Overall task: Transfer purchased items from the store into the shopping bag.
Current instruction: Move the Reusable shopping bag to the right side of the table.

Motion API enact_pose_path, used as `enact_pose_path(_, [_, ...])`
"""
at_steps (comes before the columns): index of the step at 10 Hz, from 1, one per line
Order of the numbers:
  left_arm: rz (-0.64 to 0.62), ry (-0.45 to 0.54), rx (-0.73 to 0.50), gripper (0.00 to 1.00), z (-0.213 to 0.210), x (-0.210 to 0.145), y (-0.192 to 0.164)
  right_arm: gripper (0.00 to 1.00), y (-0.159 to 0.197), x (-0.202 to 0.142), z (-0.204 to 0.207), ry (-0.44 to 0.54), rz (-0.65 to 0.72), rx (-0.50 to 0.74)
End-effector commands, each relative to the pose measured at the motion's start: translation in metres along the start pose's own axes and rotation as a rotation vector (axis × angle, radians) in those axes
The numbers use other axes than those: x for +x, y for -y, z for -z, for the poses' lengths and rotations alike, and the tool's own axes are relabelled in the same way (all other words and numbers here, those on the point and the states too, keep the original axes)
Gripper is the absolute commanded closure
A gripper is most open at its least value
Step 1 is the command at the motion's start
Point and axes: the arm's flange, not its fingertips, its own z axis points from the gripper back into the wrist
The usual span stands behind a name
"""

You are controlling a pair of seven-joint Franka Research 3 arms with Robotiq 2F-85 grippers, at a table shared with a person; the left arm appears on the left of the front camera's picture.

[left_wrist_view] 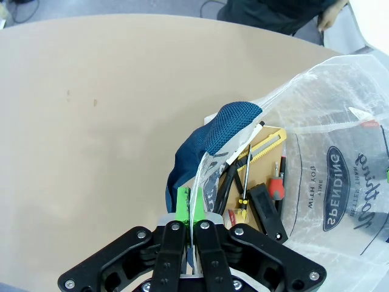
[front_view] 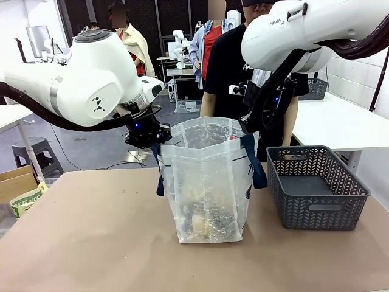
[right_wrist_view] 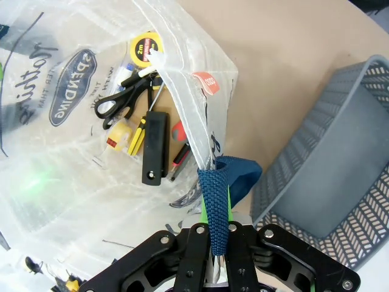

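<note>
plastic, whitish and crinkly, is forming the shopping bag [front_view: 206,188], which is standing upright at the middle of the table [front_view: 91,243] in the front view, with its long axis running 12 to 6 and its mouth pointing up. the store [front_view: 316,194], a dark grey lattice basket with a solid rim, is sitting just beside the bag at 3 o'clock. the left gripper [front_view: 148,137] is pinching the bag's rim at 9 o'clock and the right gripper [front_view: 249,128] is pinching it at 3 o'clock. a person [front_view: 234,67] in black is standing behind the bag at 12 o'clock.

in the left wrist view, the green pads [left_wrist_view: 181,204] are pressing together on the thin rim film, just beside a navy woven strap [left_wrist_view: 228,125]. at 3 o'clock the bag's wall is showing a dark oval reading "spending", with "with you" and "time" beside it and script reading "nothing". the purchased items [left_wrist_view: 264,210] are lying on the bag's floor.

in the right wrist view, the jaws are clamping the navy mesh strap and the film at 6 o'clock. inside the bag, a yellow tape measure [right_wrist_view: 144,48] marked "2m" is lying at 11 o'clock, with black-handled scissors [right_wrist_view: 118,100] just below it. a black bar [right_wrist_view: 155,149] is lying with its long axis running 12 to 6. the store's mesh wall is curving past at 3 o'clock.
</note>
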Motion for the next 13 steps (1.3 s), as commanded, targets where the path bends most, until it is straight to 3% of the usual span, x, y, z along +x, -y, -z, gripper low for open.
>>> enact_pose_path(1, [-0.018,0.001,0.0,1.0,-0.0008,-0.0007,0.0002,1.0,0.0005,0.0,-0.0004,0.002,0.001,0.001])
enact_pose_path(13, [-0.018,0.001,0.0,1.0,-0.0008,-0.0007,0.0002,1.0,0.0005,0.0,-0.0004,0.002,0.001,0.001])
